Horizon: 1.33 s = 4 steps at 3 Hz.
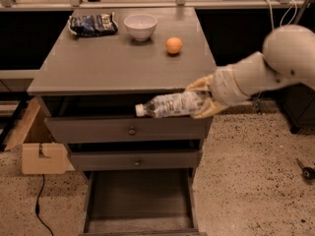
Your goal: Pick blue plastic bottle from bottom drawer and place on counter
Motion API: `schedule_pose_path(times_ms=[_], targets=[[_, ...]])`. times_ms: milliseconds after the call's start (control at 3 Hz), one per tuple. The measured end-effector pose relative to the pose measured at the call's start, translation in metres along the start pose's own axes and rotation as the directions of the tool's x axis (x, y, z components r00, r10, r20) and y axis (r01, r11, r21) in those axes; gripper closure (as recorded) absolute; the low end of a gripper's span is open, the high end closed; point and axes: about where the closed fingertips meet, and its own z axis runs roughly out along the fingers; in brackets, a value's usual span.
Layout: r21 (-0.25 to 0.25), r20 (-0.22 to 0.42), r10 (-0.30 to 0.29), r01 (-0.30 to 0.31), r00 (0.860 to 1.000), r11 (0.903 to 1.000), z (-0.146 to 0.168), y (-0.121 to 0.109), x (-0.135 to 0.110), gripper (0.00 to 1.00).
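My gripper (201,98) is shut on the base end of the blue plastic bottle (170,105). The bottle is clear with a white cap and lies level, cap pointing left. It hangs in the air in front of the cabinet, just below the front edge of the counter (118,65) and over the top drawer's front. The bottom drawer (140,200) is pulled open below, its flat grey inside bare. My arm reaches in from the right.
On the counter stand a dark blue snack bag (92,24), a white bowl (141,26) and an orange (173,45). A cardboard box (37,146) sits on the floor to the left. The two upper drawers are slightly open.
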Motion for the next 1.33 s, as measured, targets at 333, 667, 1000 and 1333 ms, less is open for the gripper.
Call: schedule_pose_path(times_ms=[333,667,1000,1333], targets=[[-0.018,-0.053,-0.084,0.083,0.995,0.9964,0.008,-0.06,-0.027,1.0],[-0.022,-0.037,-0.118,0.117,0.992,0.9929,0.019,-0.073,-0.044,1.0],[-0.022,-0.038,-0.116,0.115,0.993,0.9931,0.018,-0.072,-0.043,1.0],[0.002,-0.04,-0.07,0.07,0.997,0.9975,0.012,-0.086,-0.052,1.0]])
